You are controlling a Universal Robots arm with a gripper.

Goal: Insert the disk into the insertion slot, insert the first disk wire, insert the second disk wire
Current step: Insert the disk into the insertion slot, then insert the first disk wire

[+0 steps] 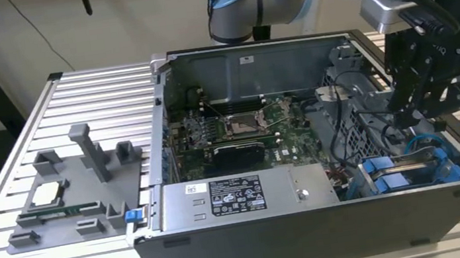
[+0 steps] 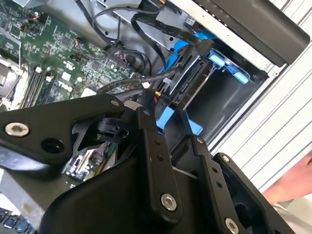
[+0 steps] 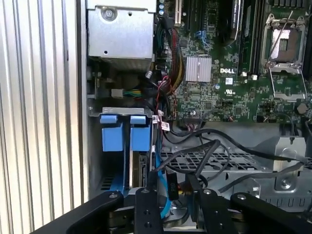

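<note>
Exterior view high over open computer case (image 1: 316,238), both wrist views close above insertion slot (image 3: 119,136)

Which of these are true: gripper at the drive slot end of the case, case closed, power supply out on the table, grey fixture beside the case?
The gripper hangs at the insertion slot end of the computer case: true.
The case is closed: false; it is open, the motherboard showing.
The power-supply box lies on the table: false; it sits inside the case.
A grey fixture sits beside the case: true.
</note>
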